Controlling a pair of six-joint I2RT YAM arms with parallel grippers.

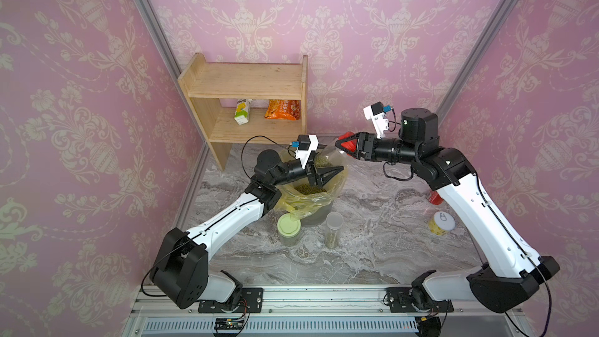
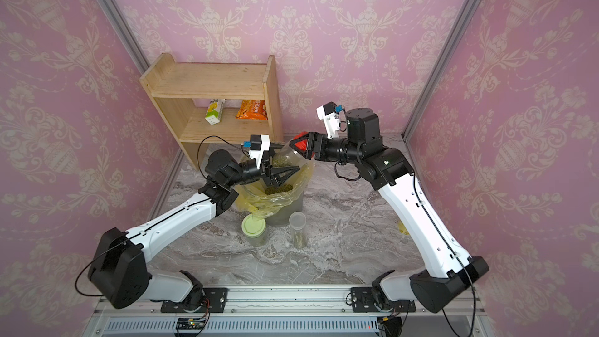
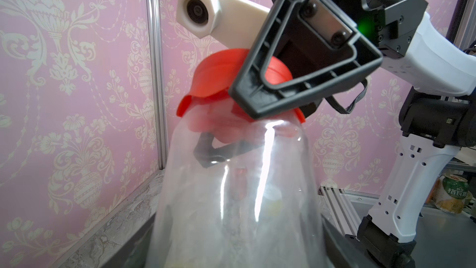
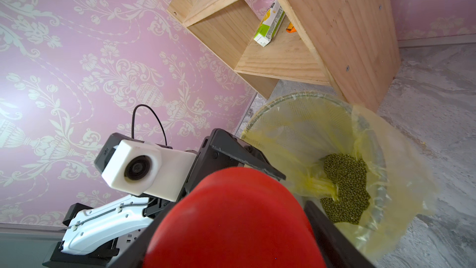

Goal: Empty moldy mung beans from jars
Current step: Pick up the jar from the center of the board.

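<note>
A clear jar [image 1: 325,158] with a red lid [image 1: 349,145] hangs tilted over a bin, with mung beans [image 1: 321,161] showing through its wall. My left gripper [image 1: 332,159] is closing around the jar's clear body [image 3: 231,189]. My right gripper [image 1: 342,148] is shut on the red lid [image 4: 231,215], which sits at the jar's end [image 3: 219,78]. More mung beans [image 4: 345,184] lie in the bin's yellow bag [image 1: 301,204]. In front of the bin stand a squat jar with a pale-green lid [image 1: 289,226] and a tall narrow whitish jar [image 1: 334,230].
A wooden shelf [image 1: 246,92] at the back holds a carton [image 1: 243,111] and an orange snack bag [image 1: 282,110]. Beside the right arm stand a red soda can [image 1: 436,197] and a yellow tin [image 1: 441,222]. Pink walls close in both sides.
</note>
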